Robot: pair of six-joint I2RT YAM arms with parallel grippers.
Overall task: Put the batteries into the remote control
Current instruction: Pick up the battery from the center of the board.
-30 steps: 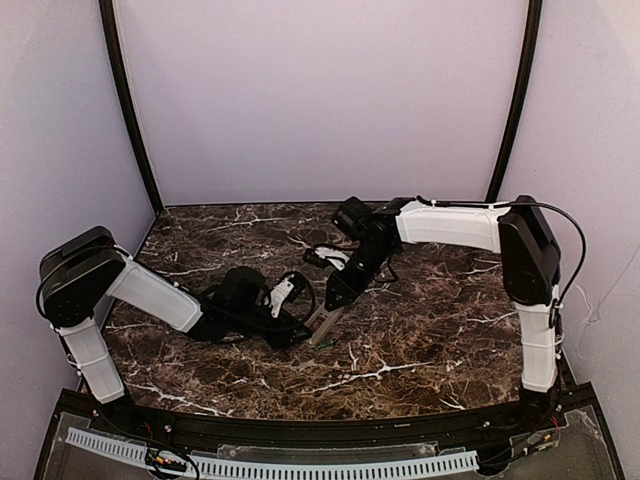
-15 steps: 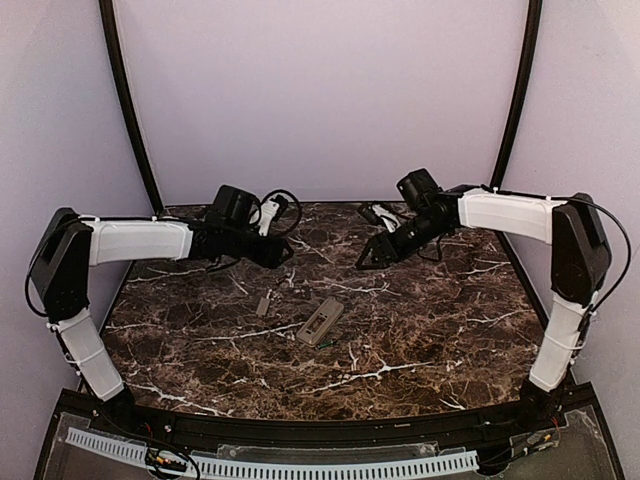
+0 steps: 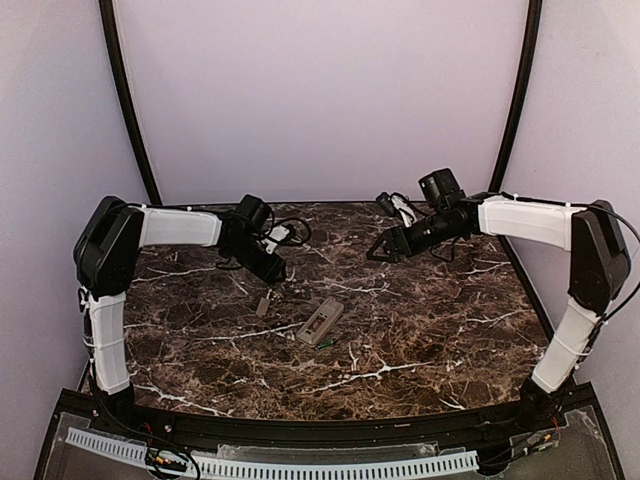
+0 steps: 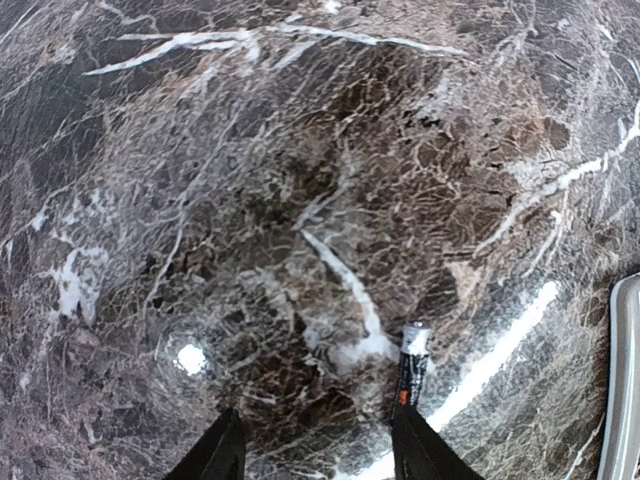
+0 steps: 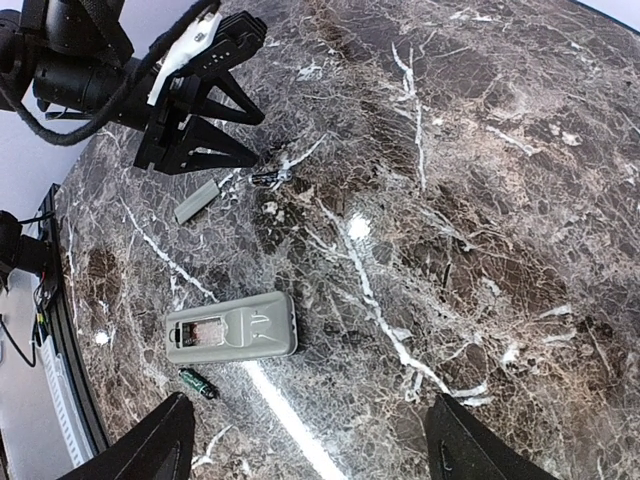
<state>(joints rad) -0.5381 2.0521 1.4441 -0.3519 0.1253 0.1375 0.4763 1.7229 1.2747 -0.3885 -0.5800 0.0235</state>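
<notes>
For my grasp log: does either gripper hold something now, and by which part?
Nothing is held. The left gripper and the right gripper are both open and empty; the remote control lies on the table.

1. The left arm (image 3: 180,227) has smooth white casings on its links and rounded black housings at the joints.
2. The right arm (image 3: 525,220) is built the same way (a thin black cable runs along its upper link).
3. The left gripper (image 3: 270,266) is black with a white patch, and black cables loop at its wrist.
4. The right gripper (image 3: 386,248) is black, and its fingers (image 5: 160,450) are dark and tapered.
</notes>
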